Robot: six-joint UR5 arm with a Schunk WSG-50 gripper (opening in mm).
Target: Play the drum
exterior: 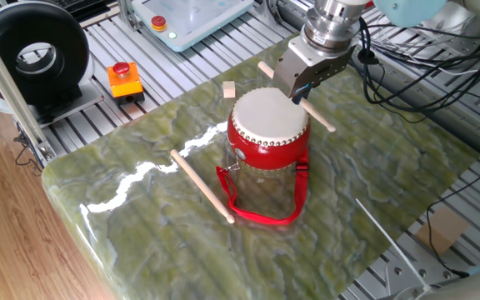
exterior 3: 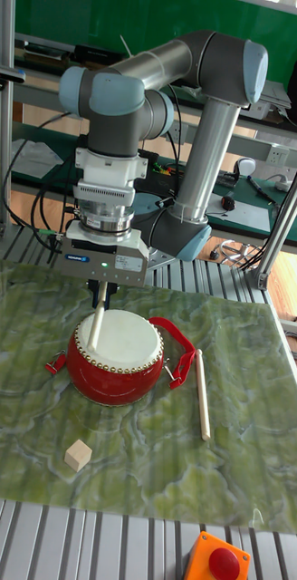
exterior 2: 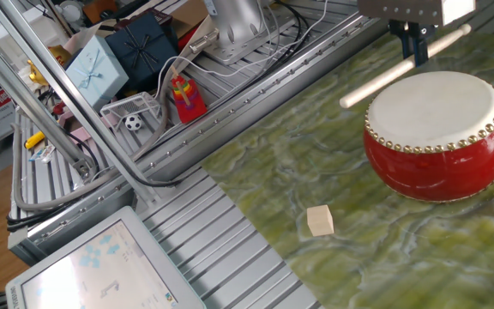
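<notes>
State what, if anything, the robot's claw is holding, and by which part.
The claw holds a thin wooden stick partway along its length, close to the middle. Both ends stick out, just above the drum.
</notes>
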